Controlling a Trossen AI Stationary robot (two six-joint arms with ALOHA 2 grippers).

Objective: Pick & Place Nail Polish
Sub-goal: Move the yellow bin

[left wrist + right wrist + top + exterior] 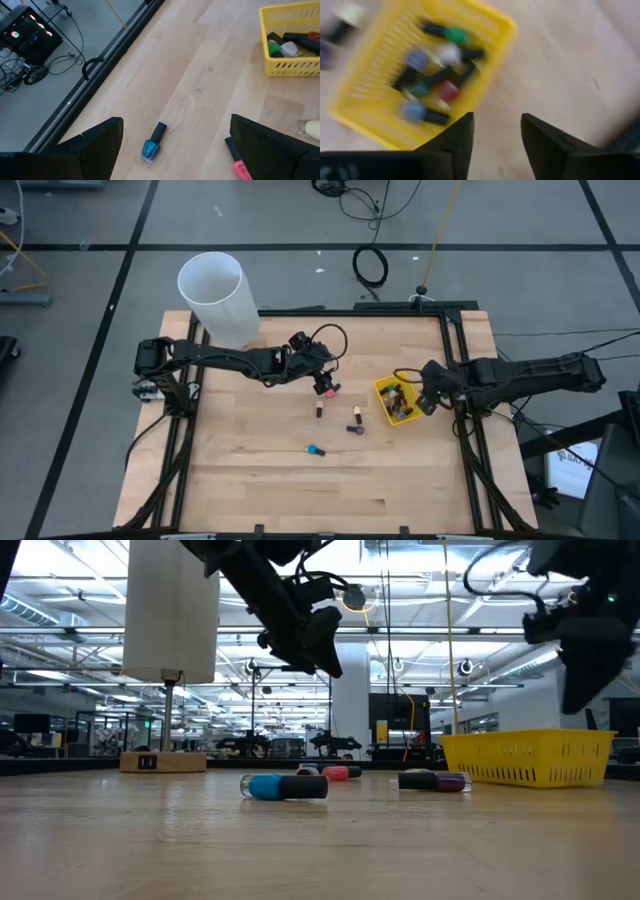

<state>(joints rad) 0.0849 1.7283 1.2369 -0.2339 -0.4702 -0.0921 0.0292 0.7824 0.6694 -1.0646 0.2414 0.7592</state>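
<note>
Left tool (172, 145) agape above teal bottle (151, 145)

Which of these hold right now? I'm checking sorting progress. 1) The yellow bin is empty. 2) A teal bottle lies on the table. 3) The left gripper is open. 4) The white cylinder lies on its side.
1) False: the yellow bin holds several nail polish bottles.
2) True: the teal bottle lies on its side on the table.
3) True: the left gripper is open, holding nothing.
4) False: the white cylinder stands upright.
</note>
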